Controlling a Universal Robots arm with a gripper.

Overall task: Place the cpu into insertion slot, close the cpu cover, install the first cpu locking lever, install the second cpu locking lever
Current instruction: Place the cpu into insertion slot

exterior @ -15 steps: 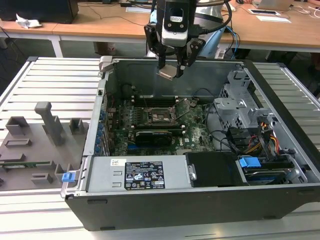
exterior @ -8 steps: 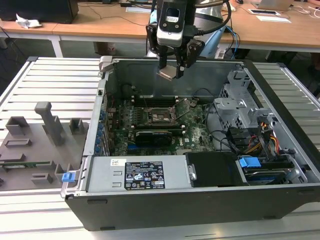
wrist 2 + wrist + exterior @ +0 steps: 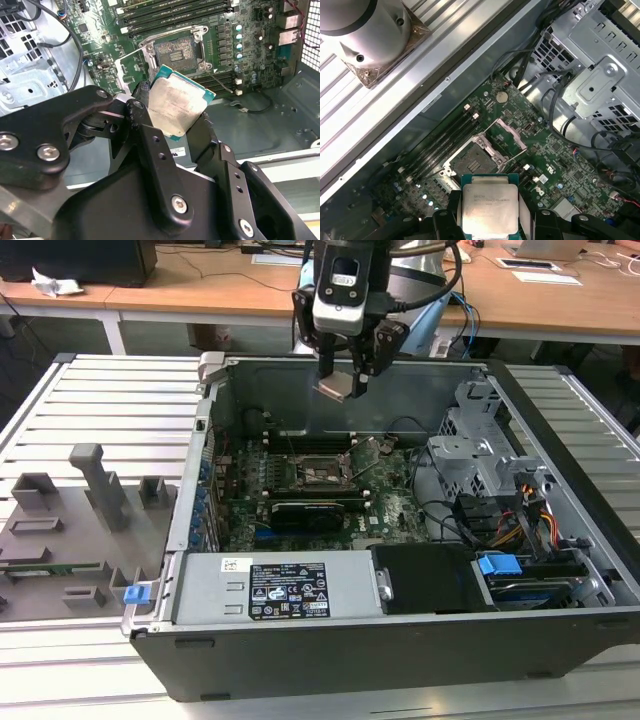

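The gripper [image 3: 343, 385] is pinching the cpu [image 3: 177, 105] by its edges. It is hovering above the open insertion slot [image 3: 175, 50].

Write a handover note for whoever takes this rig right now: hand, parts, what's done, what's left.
The hand is shut on the cpu, held in the air over the open computer case.
The insertion slot is empty and uncovered.
The cpu cover stands swung open beside the slot.
Done: cpu is in the grasp.
Left: seating the cpu, closing the cover, both locking levers.
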